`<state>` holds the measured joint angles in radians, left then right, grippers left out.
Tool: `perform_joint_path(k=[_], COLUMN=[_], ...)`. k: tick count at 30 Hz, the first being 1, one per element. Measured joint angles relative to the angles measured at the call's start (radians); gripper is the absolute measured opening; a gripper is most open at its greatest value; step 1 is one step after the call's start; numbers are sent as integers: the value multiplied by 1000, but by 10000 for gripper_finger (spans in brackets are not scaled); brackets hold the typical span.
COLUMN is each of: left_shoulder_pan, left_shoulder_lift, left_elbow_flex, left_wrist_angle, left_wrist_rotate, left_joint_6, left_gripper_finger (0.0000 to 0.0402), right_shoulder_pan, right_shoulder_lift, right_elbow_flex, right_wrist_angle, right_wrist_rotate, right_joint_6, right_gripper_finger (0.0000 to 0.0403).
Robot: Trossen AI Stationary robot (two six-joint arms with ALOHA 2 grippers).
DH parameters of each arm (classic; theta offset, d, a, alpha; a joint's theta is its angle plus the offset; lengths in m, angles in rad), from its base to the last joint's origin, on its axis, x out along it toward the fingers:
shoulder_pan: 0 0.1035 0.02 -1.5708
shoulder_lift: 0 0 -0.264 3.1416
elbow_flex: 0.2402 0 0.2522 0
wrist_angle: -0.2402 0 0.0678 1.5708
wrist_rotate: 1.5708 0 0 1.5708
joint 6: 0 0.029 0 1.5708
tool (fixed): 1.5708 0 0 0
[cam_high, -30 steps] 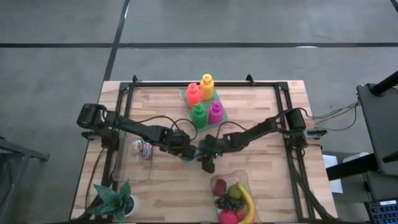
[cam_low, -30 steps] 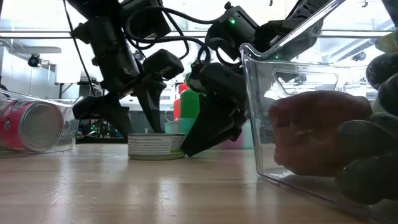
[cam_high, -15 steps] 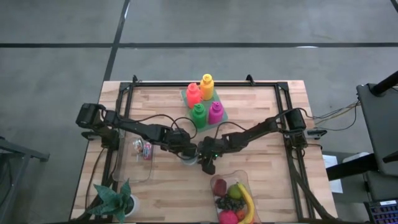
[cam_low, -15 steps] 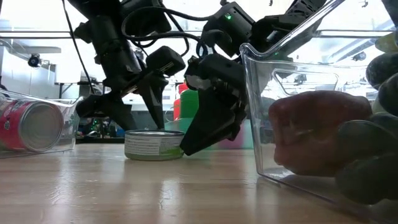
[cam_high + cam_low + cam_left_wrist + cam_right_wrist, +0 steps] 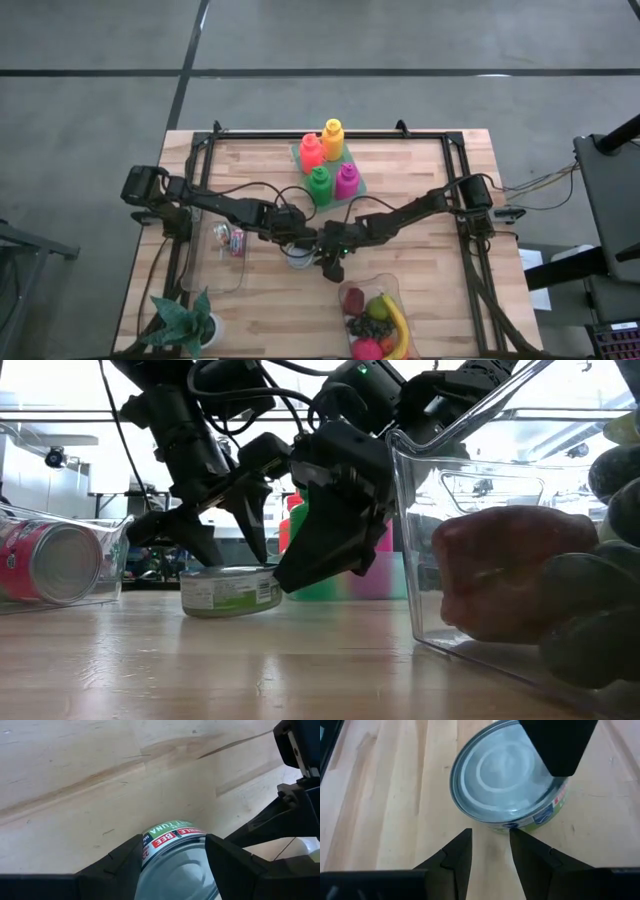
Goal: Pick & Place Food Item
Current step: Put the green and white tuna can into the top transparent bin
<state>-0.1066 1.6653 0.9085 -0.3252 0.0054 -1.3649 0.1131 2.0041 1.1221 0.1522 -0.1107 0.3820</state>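
Observation:
A flat tuna can (image 5: 172, 862) with a green label and a silver lid lies on the wooden table (image 5: 270, 300) near its middle. My left gripper (image 5: 297, 248) is part open over it. In the low view the can (image 5: 230, 591) tilts a little, its right side raised. My right gripper (image 5: 491, 837) stands just right of the can (image 5: 507, 780). Its fingers are a narrow gap apart with nothing between them. In the low view it (image 5: 285, 573) slants down toward the can's right rim. My left gripper does not hold the tuna can; its two fingers (image 5: 227, 860) are over the lid. They come from above, slanting down. The can tilts slightly, its left bottom edge (image 5: 188, 610) on the table. My right gripper is close to the can's right rim (image 5: 277, 582). I cannot tell whether it touches.
A clear bin of fruit (image 5: 375, 320) stands at the near right, its wall (image 5: 480, 490) close to the can. Another clear bin (image 5: 228, 262) on the left holds a red can (image 5: 50, 560). Coloured bottles (image 5: 328, 165) stand at the far middle. A potted plant (image 5: 185, 320) is near left.
The tuna can has shifted a little toward the table's left edge. It lay flat before and now tilts, its right side raised.

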Motion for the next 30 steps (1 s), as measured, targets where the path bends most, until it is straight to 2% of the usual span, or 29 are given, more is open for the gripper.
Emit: perform_joint_path(k=[11,18,26,30], left_shoulder_pan=[5,16,9,-9], left_shoulder_lift=[-3,-62,-149,-149], left_elbow_flex=[0,8,7,5], left_wrist_angle=[4,-5,-105,-155], left_wrist_rotate=[7,25,201,224], left_joint_6=[0,8,-56,-110], left_gripper_finger=[216,216,216,216], right_shoulder_pan=[0,-7,-6,-6], right_shoulder_lift=[-2,-8,-5,-5], right_elbow_flex=[-16,-32,-36,-39], right_wrist_angle=[24,33,13,12], right_wrist_rotate=[5,13,11,12], right_joint_6=[-1,3,2,0], right_gripper_finger=[134,134,134,134])
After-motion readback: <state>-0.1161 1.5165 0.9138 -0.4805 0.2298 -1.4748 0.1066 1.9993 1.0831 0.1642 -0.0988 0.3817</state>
